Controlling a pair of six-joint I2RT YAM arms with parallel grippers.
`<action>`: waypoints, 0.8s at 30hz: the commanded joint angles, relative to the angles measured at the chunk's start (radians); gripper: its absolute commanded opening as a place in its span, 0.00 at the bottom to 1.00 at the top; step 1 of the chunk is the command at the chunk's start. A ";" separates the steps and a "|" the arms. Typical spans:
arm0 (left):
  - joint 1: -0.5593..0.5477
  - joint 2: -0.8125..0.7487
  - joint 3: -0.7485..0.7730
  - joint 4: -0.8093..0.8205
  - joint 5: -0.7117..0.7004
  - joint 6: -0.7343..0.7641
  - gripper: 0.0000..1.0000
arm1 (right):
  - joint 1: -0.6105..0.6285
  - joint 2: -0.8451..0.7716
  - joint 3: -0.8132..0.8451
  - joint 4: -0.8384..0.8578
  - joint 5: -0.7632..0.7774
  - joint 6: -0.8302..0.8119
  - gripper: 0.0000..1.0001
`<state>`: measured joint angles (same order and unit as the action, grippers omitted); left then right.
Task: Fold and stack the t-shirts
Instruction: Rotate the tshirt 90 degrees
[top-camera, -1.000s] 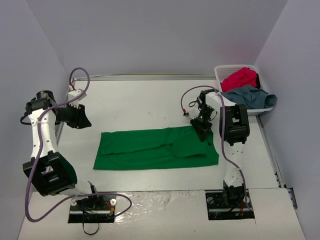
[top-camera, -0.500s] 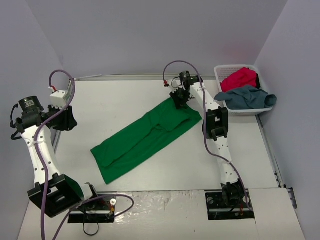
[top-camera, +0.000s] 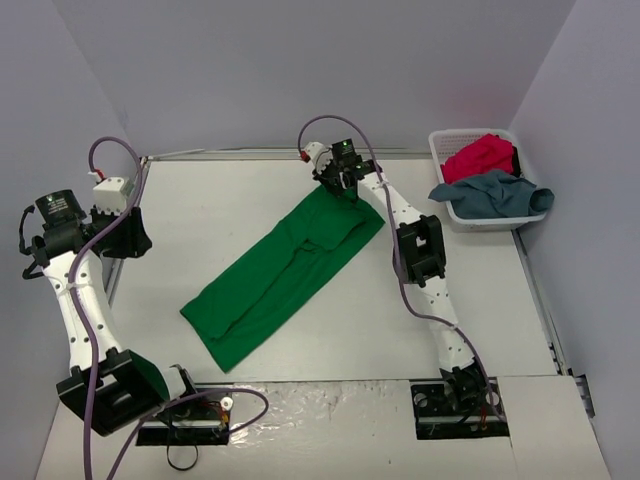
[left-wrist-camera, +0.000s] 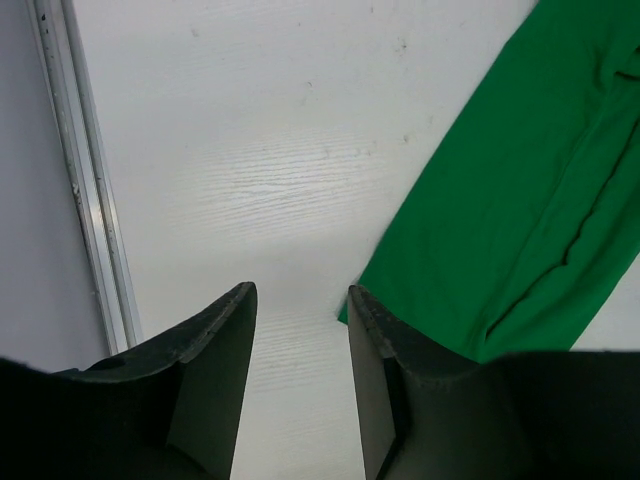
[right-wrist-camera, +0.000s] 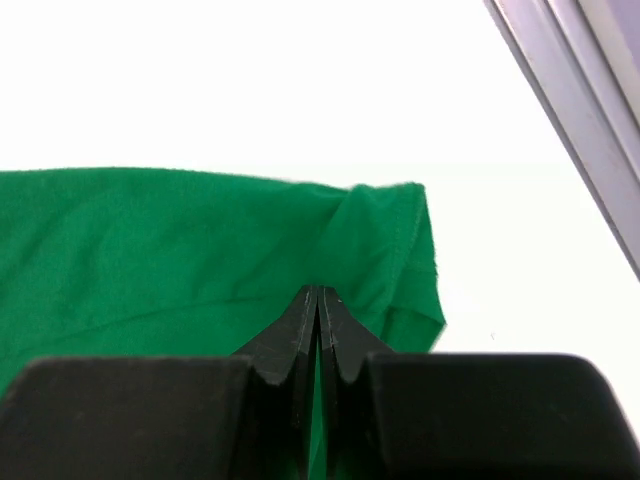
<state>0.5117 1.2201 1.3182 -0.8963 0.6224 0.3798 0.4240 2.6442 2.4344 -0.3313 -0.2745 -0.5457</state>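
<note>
Two arms on the job, but only one has cloth. The right gripper (right-wrist-camera: 318, 300) is stretched far across the table (top-camera: 220, 200). Its jaws are pressed tight together on the far end of the green t-shirt (top-camera: 285, 270), pinching the cloth close to a hemmed corner. That shirt lies as a long folded band, running diagonally from near-left up to far-centre.

Over on the left, the left gripper (left-wrist-camera: 300, 292) hangs above bare table, jaws partly apart with nothing between them. The shirt's near-left corner sits just beyond its fingertips. The red t-shirt (top-camera: 480, 155) and grey-blue t-shirt (top-camera: 495, 192) sit in the basket (top-camera: 440, 150) at far right, the grey-blue one spilling over its rim.

My read is that this is a repositioning pull, swinging the band round to a diagonal. To do it well, go low so the cloth slides rather than lifts. Pull along the band's length so the folded layers don't slip apart. A single pinch lets the free end swing, so the left gripper looks well placed to come down on that near-left corner and draw it taut. Release only once the band lies straight.
</note>
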 joint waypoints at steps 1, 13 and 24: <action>0.007 -0.037 0.035 0.028 0.025 -0.041 0.41 | -0.001 -0.194 -0.049 0.072 0.066 0.015 0.00; 0.007 -0.122 -0.040 0.039 0.080 -0.041 0.44 | -0.002 -0.438 -0.432 0.067 0.144 0.032 0.00; 0.007 -0.175 -0.131 0.013 0.085 -0.004 0.46 | -0.008 -0.475 -0.613 0.058 0.144 0.039 0.00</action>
<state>0.5117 1.0832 1.1828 -0.8768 0.6838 0.3595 0.4244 2.2063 1.8305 -0.2710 -0.1493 -0.5201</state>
